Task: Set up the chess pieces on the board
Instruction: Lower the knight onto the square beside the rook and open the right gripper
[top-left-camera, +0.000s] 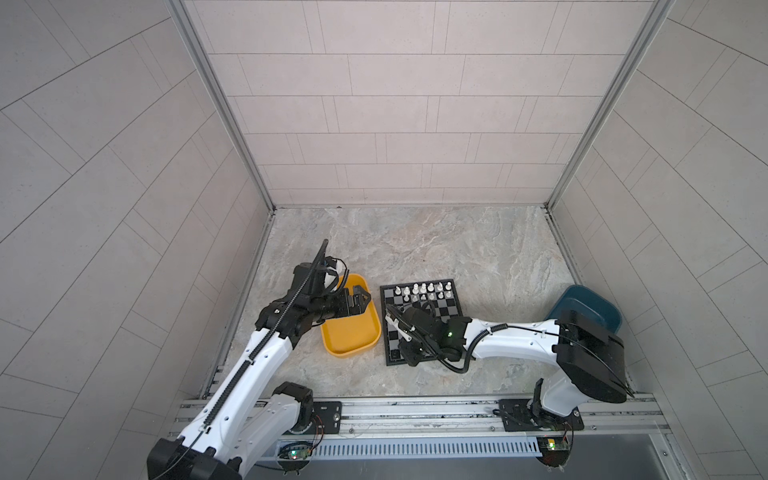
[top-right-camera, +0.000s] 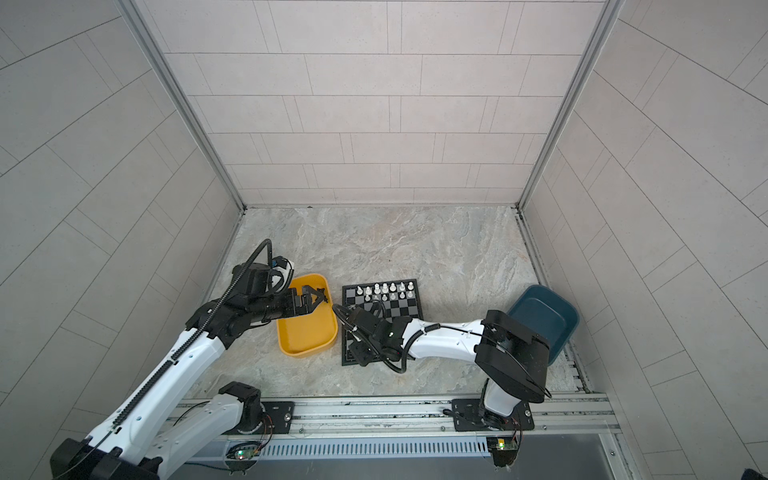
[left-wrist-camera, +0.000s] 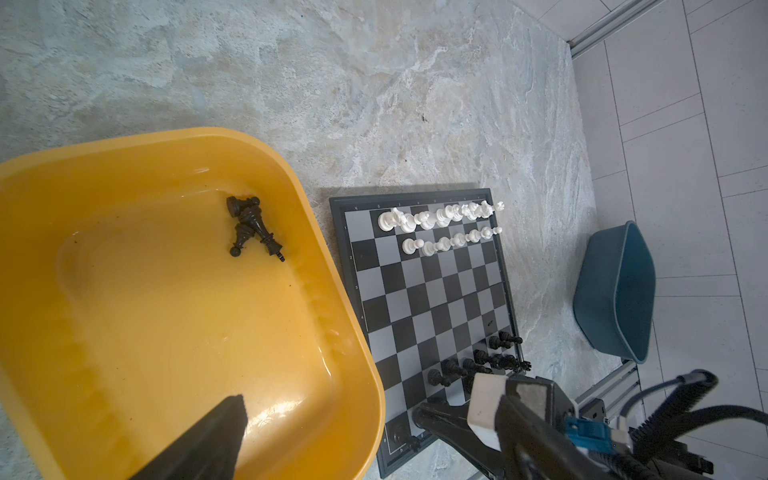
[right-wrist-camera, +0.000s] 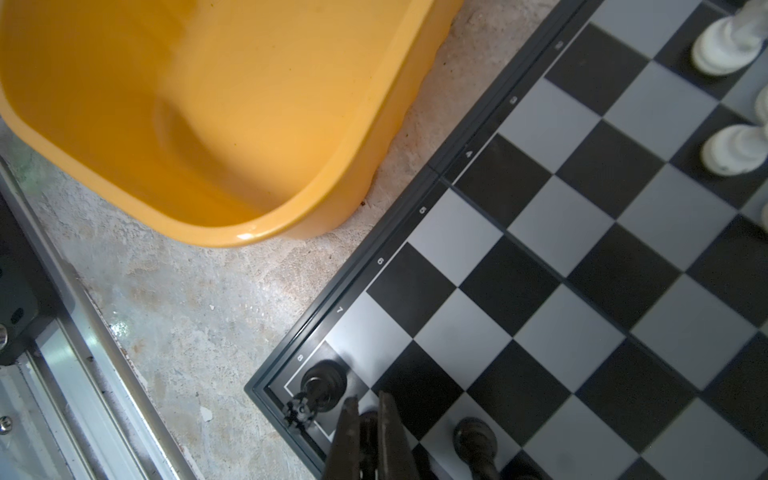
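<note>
The left gripper (top-left-camera: 361, 302) is held with its jaws spread wide and nothing between them, hung over the yellow tray (left-wrist-camera: 166, 316). One finger (left-wrist-camera: 216, 428) is seen above the tray's bare floor. Ahead of that gripper, close against the tray's wall, a small heap of black chessmen (left-wrist-camera: 251, 226) is lying toppled, the pieces touching one another. The wide stance is judged to be readiness for a descent onto that heap, from which a single piece will have to be picked out.

Just beside the tray, on the counter (top-left-camera: 478, 249), the chessboard (left-wrist-camera: 432, 291) is laid flat. The right gripper (right-wrist-camera: 368, 404) is stretched across it to the corner nearest the tray, and its jaws are clamped on a black chessman (right-wrist-camera: 368, 422). Its kind cannot be told, as the fingers (right-wrist-camera: 349, 419) cover most of it. Just beside that gripper a black rook (right-wrist-camera: 324, 382), so judged from its notched crown, is stood on the corner square. The held piece is therefore judged to be meant for the back-row square next to the corner. Whether its base is already down cannot be told.

Along the same edge, beyond the right gripper, more black pieces (left-wrist-camera: 469, 365) are ranked upright. Well apart from it, at the opposite edge, the white chessmen (left-wrist-camera: 444, 224) are stood in two rows.

Farthest right, well apart from both grippers, a dark blue bin (top-left-camera: 590, 309) is set on the counter. No pieces can be made out in it, so it is judged that nothing is to be fetched there.
</note>
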